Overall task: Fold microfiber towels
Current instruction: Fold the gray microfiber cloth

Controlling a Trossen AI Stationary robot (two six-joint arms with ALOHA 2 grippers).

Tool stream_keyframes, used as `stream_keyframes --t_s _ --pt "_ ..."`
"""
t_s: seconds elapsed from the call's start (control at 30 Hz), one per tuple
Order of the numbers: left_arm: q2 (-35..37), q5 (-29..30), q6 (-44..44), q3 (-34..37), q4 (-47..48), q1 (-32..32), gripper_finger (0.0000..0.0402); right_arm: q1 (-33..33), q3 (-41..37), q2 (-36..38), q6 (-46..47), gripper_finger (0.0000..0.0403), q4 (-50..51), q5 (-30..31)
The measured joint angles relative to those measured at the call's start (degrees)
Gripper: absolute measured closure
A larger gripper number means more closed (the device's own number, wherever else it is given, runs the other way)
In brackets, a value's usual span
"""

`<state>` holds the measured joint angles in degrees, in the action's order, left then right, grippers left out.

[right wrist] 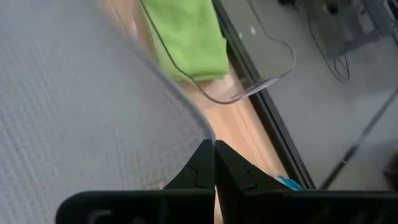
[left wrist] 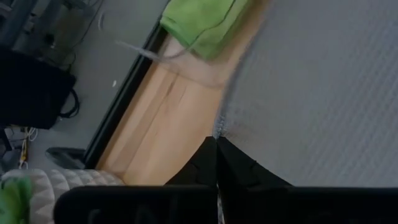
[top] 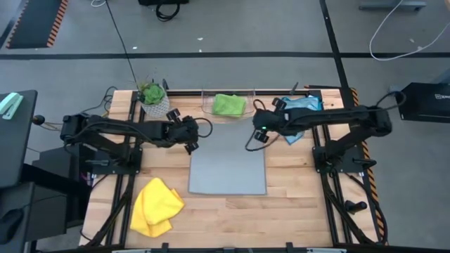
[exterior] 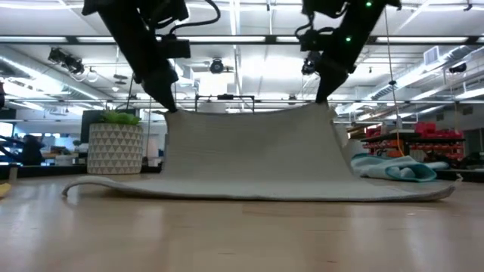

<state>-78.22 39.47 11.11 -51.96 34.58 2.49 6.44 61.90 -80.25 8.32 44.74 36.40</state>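
A pale grey towel (top: 227,169) lies in the middle of the table, its far edge raised and its near edge (exterior: 249,195) flat on the wood. My left gripper (left wrist: 216,140) is shut on the towel's far left corner. At the far right corner my right gripper (right wrist: 214,144) is shut too. A green towel (top: 229,105) lies in the clear bin (top: 207,107) at the far edge. The light blue towel (top: 304,105) lies bunched under my right arm, and the yellow towel (top: 156,206) is crumpled at the near left. My left gripper pinches the grey towel's far left corner (left wrist: 221,124) between its two fingers, slanting down from the table's left. The corner is lifted clear, and the cloth slopes down from it to the table. My right gripper pinches the far right corner (right wrist: 204,132) between its two fingers, slanting down from the table's right. That corner is raised as well; the far edge (exterior: 249,112) sags a little between the two holds.
A potted plant (top: 153,98) in a white patterned pot stands at the far left, just behind my left arm. Bare wood shows along the near edge (top: 281,218), to the right of the yellow towel.
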Motion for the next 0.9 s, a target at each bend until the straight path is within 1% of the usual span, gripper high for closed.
stream_keyframes --t_s 0.07,0.17,0.27,0.37,0.43,0.53,0.6,0.67,0.77,0.83,0.9 --pt "-0.67 -0.04 -0.02 0.0 -0.16 -0.2 0.0397 -0.13 2.79 -2.75 0.16 0.0398 3.75 0.02" --pt "-1.15 -0.04 0.53 0.0 -0.63 -0.25 0.0393 -1.29 5.57 -5.21 -0.15 0.0398 5.15 -0.22" --pt "-1.39 0.02 1.28 0.0 -1.22 -0.37 0.0395 -2.79 9.07 -7.14 3.7 0.0398 7.63 -1.73" --pt "-1.39 0.47 1.32 0.0 -2.03 -0.6 0.0397 -3.87 13.88 -10.0 10.2 0.0398 14.91 -1.93" --pt "-1.39 0.82 1.57 0.0 -2.24 -0.81 0.0395 -4.38 16.99 -12.49 12.72 0.0398 20.07 -1.85" --pt "-1.39 1.26 1.75 0.0 -2.85 -0.8 0.0394 -4.23 20.74 -16.79 13.99 0.0398 27.49 -1.81" --pt "-1.39 1.26 1.75 0.0 -3.22 -0.95 0.0397 -3.62 21.96 -19.23 13.84 0.0398 30.51 -0.7" --pt "-1.39 1.53 1.7 0.0 -3.5 -1.14 0.0397 -2.77 22.02 -20.71 12.59 0.0398 31.03 0.03" --pt "-1.39 1.65 1.73 0.0 -3.43 -1.44 0.0394 -1.22 21.07 -21.39 10.37 0.0398 29.12 1.81" --pt "-1.39 1.75 1.7 0.0 -3.43 -1.96 0.0394 -0.35 20.35 -20.97 8.65 0.0398 25.72 2.33" --pt "-1.39 2.45 1.69 0.0 -3.08 -2.7 0.0397 -0.02 19.56 -19.89 6.76 0.0398 20.99 0.91"
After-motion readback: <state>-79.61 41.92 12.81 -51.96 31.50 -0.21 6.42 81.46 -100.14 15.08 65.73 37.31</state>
